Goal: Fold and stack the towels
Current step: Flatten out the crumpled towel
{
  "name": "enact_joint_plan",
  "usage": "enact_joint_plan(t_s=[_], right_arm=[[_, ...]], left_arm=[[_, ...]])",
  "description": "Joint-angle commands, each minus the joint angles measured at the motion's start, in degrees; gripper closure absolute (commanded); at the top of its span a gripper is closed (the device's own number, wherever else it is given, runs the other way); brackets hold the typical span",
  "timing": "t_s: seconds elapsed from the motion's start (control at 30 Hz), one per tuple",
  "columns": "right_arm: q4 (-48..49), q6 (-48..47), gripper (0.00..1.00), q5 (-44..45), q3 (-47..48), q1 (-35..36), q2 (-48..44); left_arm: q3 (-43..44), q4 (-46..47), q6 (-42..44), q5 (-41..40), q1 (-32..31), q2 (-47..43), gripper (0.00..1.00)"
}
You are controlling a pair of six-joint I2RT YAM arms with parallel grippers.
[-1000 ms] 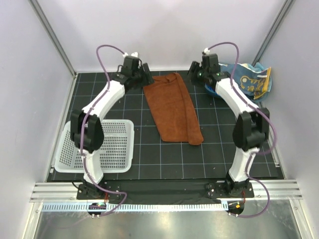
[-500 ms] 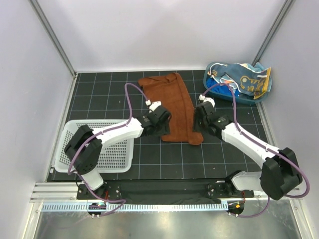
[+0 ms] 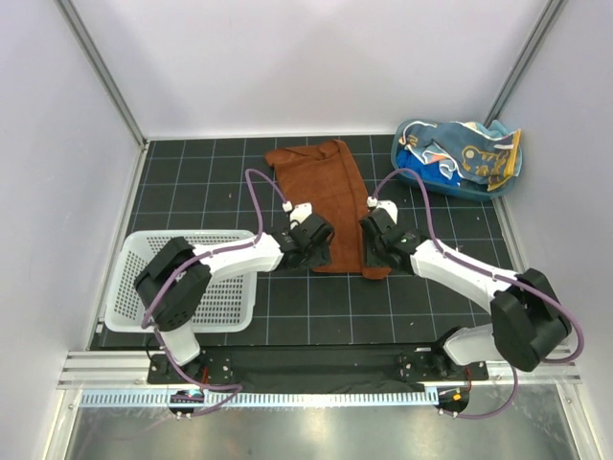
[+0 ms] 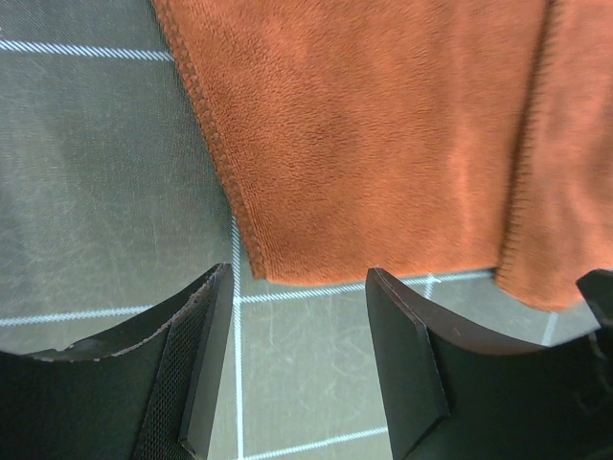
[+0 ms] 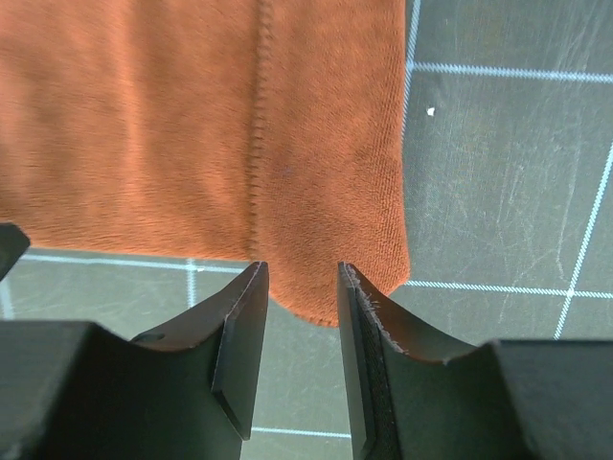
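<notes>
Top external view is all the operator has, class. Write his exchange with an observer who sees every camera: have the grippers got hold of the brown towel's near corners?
Operator: Left corner caught?
Observer: No. The left gripper is open; the corner of the brown towel lies flat at the fingertips.
Operator: The right?
Observer: The right gripper is open too, straddling its corner, not pinching.
Operator: Single layer there?
Observer: No; a stitched hem shows one layer overlapping another.
</notes>
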Motion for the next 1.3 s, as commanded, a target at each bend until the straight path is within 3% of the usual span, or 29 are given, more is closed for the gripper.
enact_joint_plan(t_s=[0.0, 0.2, 0.43, 0.57, 0.6, 0.67, 0.73, 0.87, 1.1, 1.27], right_arm=[[2.09, -0.02, 0.59, 2.47, 0.61, 0.66, 1.82], [2.00, 0.15, 0.61, 3.26, 0.96, 0.92, 4.81], [0.94, -0.46, 0.81, 3.36, 2.45, 0.92, 6.74], [0.33, -0.38, 0.87, 3.09, 3.16, 0.92, 7.36], [0.16, -0.29, 0.87, 3.18, 3.25, 1.01, 7.36], [-0.46, -0.38, 0.76, 3.00, 3.60, 0.92, 6.92], [-0.46, -0.11, 0.66, 2.56, 3.68, 1.10, 5.87], [-1.69, -0.20, 0.62, 2.65, 4.65, 1.80, 5.25], [-2.92, -1.25, 0.51, 2.12, 6.23, 4.08, 4.72], [-3.54, -1.69, 0.51, 2.73, 6.85, 5.05, 7.97]], left_arm=[[0.09, 2.82, -0.49, -1.88, -0.19, 1.57, 0.39], [-0.35, 4.40, 0.30, -2.05, -0.19, 3.33, 0.38], [0.61, 6.77, 2.15, -1.27, -0.19, 4.82, 0.40], [1.14, 6.77, 3.03, -1.17, -0.11, 4.91, 0.49], [1.06, 6.77, 3.38, -1.26, -0.11, 4.65, 0.54], [1.05, 6.86, 3.73, -1.26, -0.02, 4.47, 0.58], [1.40, 6.86, 4.26, -0.39, 0.16, 4.56, 0.71], [2.02, 6.60, 4.87, 1.19, 0.33, 3.95, 0.88], [4.39, 2.12, 4.96, 3.56, 1.47, 0.34, 0.94], [4.66, 1.15, 4.17, 5.68, 2.70, -1.06, 0.93]])
